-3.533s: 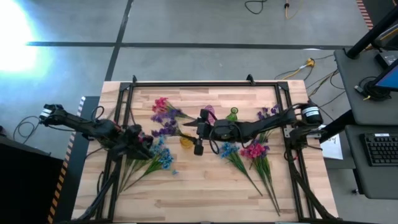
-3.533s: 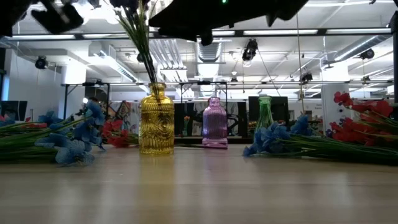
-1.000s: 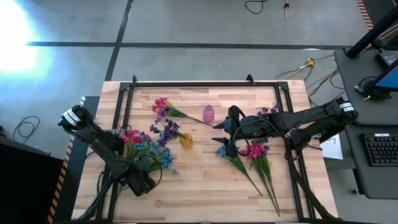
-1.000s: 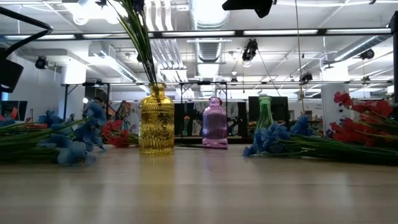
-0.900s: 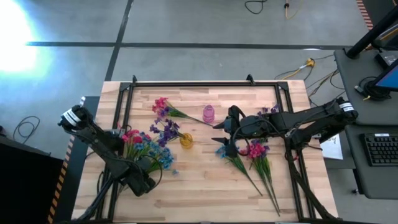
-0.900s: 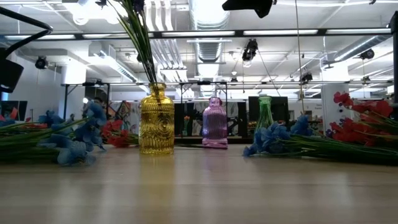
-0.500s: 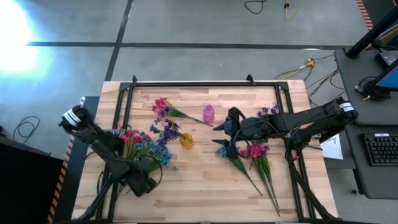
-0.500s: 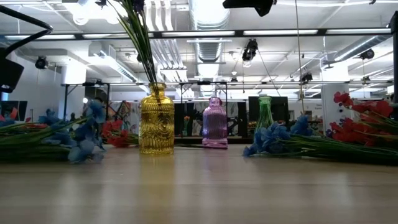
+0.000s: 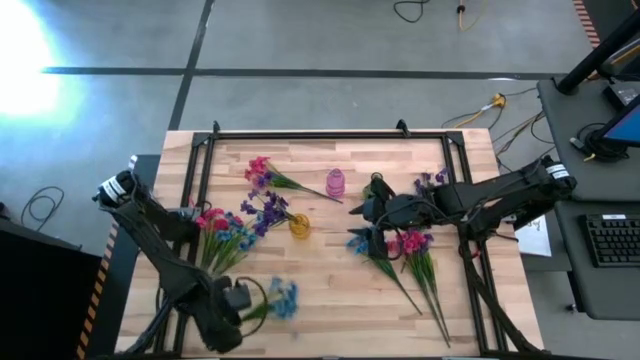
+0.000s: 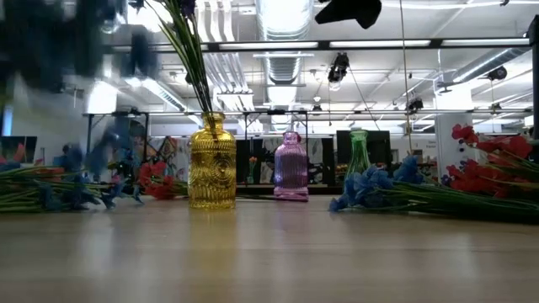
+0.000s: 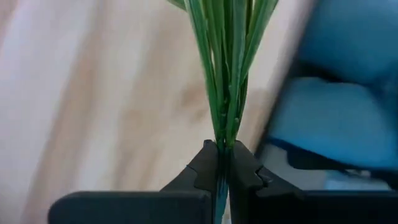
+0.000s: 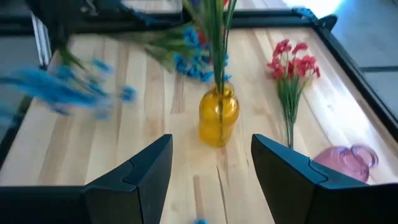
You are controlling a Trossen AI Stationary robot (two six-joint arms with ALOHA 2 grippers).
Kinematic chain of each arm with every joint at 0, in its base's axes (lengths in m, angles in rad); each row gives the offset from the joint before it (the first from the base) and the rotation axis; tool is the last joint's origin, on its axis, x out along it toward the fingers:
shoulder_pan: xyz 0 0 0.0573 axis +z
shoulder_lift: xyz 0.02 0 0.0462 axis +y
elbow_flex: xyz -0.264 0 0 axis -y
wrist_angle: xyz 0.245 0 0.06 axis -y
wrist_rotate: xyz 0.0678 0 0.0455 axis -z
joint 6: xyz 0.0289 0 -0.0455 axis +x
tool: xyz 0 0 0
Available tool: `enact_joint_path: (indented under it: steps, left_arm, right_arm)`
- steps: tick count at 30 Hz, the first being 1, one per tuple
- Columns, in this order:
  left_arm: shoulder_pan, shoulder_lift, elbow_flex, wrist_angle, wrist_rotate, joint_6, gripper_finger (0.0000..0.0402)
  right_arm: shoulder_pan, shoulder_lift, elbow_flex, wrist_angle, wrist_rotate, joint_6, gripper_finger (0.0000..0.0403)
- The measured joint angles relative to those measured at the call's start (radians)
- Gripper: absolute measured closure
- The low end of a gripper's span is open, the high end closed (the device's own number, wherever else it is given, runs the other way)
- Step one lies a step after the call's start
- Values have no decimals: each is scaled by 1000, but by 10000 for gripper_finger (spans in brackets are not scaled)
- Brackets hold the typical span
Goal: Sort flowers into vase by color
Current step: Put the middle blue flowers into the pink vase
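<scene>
Nearest you, at about 7 o'clock on the table, your left tool is clamped tight on the green stems of a blue sprig, its blooms trailing toward 6 o'clock; the left wrist view shows the stems pinched between closed jaws. Further in, at 9 o'clock, a loose pile of red and blue flowers lies unsorted. Near centre, the yellow vase already carries purple sprigs. At about 3 o'clock your right tool hovers with jaws apart and empty over another pile of blue and red flowers. Farther back, toward 12 o'clock, the purple vase and the green vase appear empty, with one red-and-purple sprig lying at 11 o'clock. By this layout, most of your sorting remains.
</scene>
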Motion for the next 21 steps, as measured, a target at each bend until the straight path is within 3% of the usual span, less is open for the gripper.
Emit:
enact_joint_path:
  steps: [5, 9, 14, 21]
  left_arm:
    - [3, -1, 86, 125, -139, 205, 402]
    - [9, 0, 129, 280, -207, 468, 402]
    - [43, 0, 184, 357, -325, 709, 401]
    - [138, 27, 212, 532, -491, 967, 401]
  right_arm:
    - [58, -16, -7, -40, 2, -4, 193]
    - [132, -38, -77, 96, 37, -24, 193]
    - [228, -36, -231, 418, 149, -106, 193]
    - [271, 89, -351, 995, 150, -199, 193]
